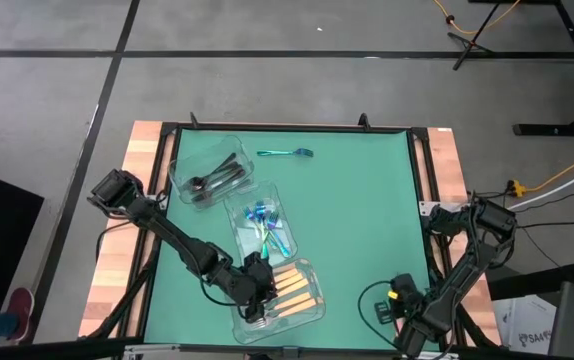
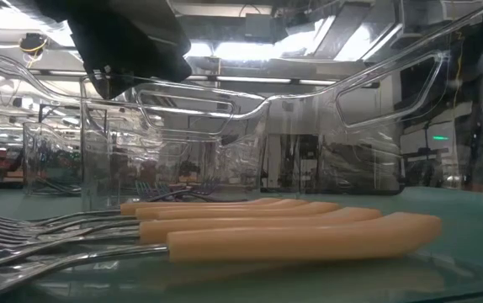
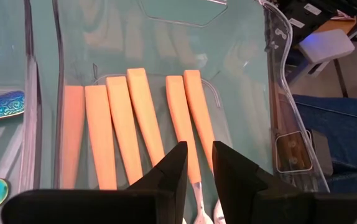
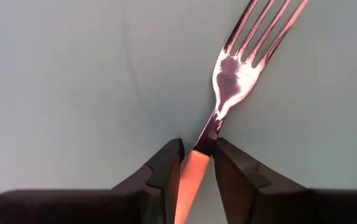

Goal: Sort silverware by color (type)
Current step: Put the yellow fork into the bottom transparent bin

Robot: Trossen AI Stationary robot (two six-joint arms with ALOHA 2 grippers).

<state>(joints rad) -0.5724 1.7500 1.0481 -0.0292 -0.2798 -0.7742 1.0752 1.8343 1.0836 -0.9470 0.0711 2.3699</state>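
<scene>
Several orange-handled silver utensils [image 3: 135, 118] lie side by side on the floor of the near clear container [image 1: 312, 315]. My left gripper [image 3: 199, 149] hovers above them, slightly open and touching nothing; in the low view it shows as a dark block [image 2: 128, 38] well above the handles [image 2: 292, 236]. My right gripper [image 4: 198, 146] is over the green mat at the near right [image 1: 395, 295], part open around an orange-handled fork [image 4: 234, 68]. A teal utensil [image 1: 285, 153] lies loose on the mat near the far edge. My right gripper has its two parted fingers [image 4: 166, 165] on either side of the fork, at the end of the orange handle [image 4: 194, 163] where it meets the silver neck. The fingers point down at the mat. The neck and tines stick out past the fingertips; whether the fork touches the mat I cannot tell.
A clear container with black utensils [image 1: 207, 178] stands at the far left of the mat. One with blue iridescent utensils [image 1: 264, 225] sits between it and the near container. Bare green mat [image 1: 367, 220] stretches across the centre and right.
</scene>
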